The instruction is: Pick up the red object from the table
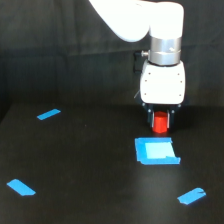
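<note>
The red object (pixel 160 123) is a small bright red stubby block, seen right of center in the exterior view. It sits between the two dark fingers of my gripper (pixel 160 125), which hangs straight down from the white arm. The fingers are closed against its sides. The block's lower end is just above the far edge of the blue tape square (pixel 156 151) on the black table (pixel 85 165). I cannot tell whether the block touches the table or hangs slightly above it.
Blue tape strips lie on the table at the far left (pixel 48 114), the near left (pixel 21 187) and the near right (pixel 191 196). A black curtain forms the background behind the arm.
</note>
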